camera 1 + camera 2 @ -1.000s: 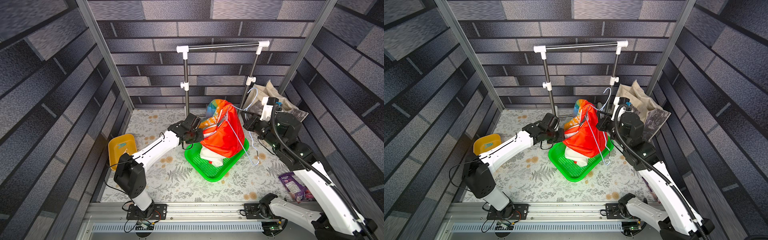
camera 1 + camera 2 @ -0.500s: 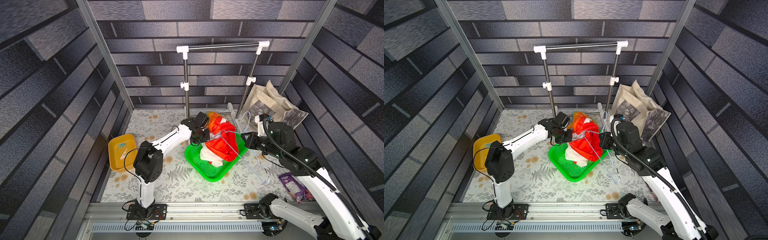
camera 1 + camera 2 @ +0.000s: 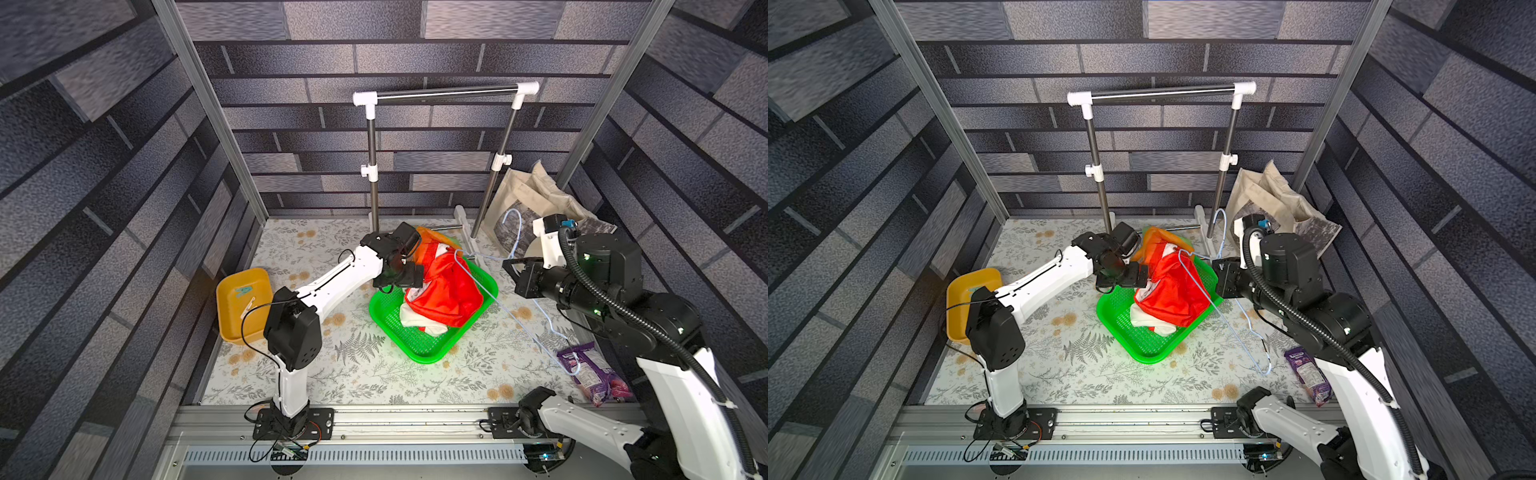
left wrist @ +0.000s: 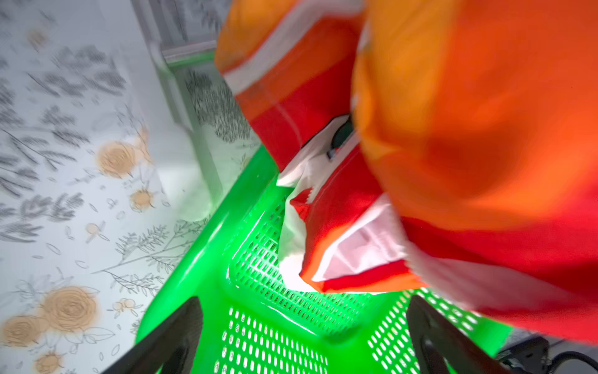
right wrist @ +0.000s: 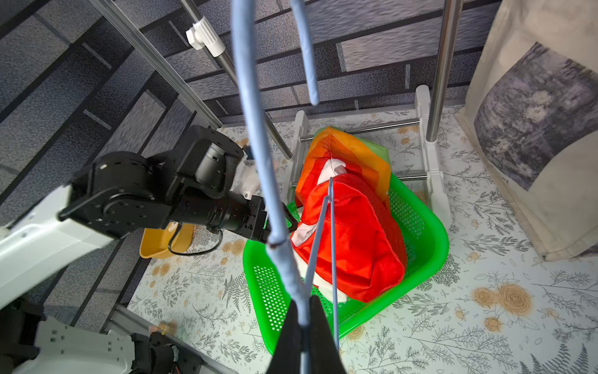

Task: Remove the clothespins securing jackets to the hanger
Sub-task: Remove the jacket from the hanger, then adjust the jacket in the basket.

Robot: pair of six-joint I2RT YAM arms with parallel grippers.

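While the right gripper [image 5: 304, 323] pinches the hanger [image 5: 255, 129], the jacket [image 5: 356, 243] lies beyond it.

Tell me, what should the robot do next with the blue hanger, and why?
Probably the right gripper, shut on the hanger at its neck, should draw it sideways, away from the green basket. The jacket already lies bunched in that basket, the left gripper stands open beside it holding nothing, and one hanger end rests near the collar.
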